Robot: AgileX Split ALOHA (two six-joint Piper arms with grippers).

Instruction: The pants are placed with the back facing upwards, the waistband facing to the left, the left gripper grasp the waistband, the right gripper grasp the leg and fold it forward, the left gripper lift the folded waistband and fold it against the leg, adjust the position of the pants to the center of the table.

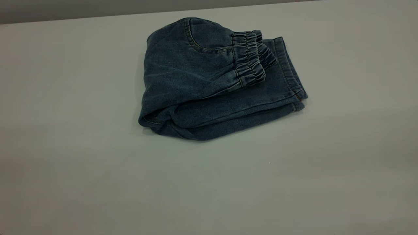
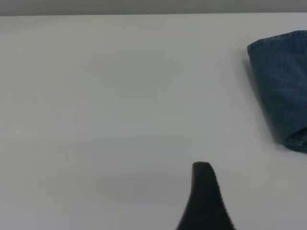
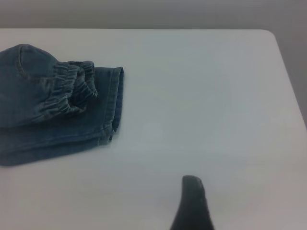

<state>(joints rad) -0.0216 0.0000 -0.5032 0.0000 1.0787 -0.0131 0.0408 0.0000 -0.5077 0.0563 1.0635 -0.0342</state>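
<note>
The blue denim pants (image 1: 212,85) lie folded in a compact bundle on the white table (image 1: 81,169), a little behind its middle. The elastic waistband (image 1: 249,58) rests on top, folded over the leg (image 1: 287,75), whose stitched hem points right. Neither gripper shows in the exterior view. In the left wrist view a black part of my left gripper (image 2: 205,201) hangs over bare table, well apart from the pants (image 2: 283,86). In the right wrist view a black part of my right gripper (image 3: 192,206) is likewise over bare table, away from the pants (image 3: 43,115). Nothing is held.
The table's far edge (image 1: 98,18) runs behind the pants. In the right wrist view the table's corner and side edge (image 3: 283,72) are visible. Bare tabletop surrounds the bundle on all sides.
</note>
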